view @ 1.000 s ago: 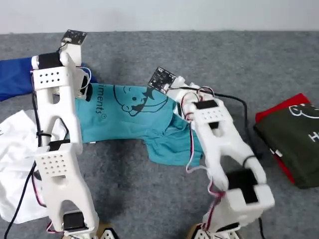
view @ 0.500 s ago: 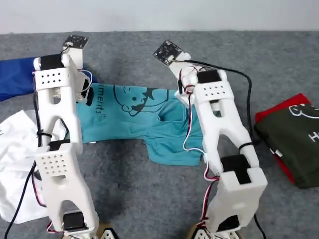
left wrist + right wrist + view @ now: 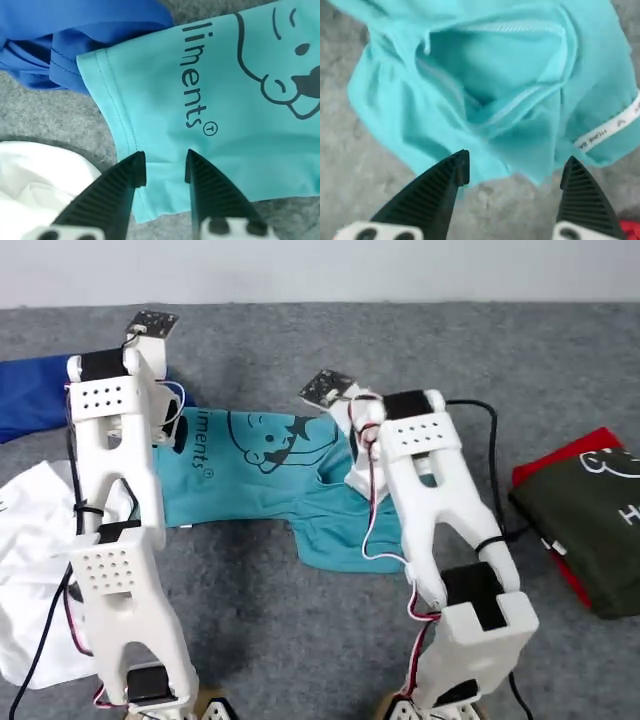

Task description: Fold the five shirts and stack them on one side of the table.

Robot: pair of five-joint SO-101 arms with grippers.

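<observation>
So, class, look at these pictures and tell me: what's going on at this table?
Two robot arms are at a teal shirt that lies partly folded on the grey table. The left gripper is open over the shirt's hemmed edge. The right gripper hangs wide open above the bunched opposite end. A blue shirt and a white shirt lie loose by the hem end, and a dark green shirt sits on a red one at the other side.
</observation>
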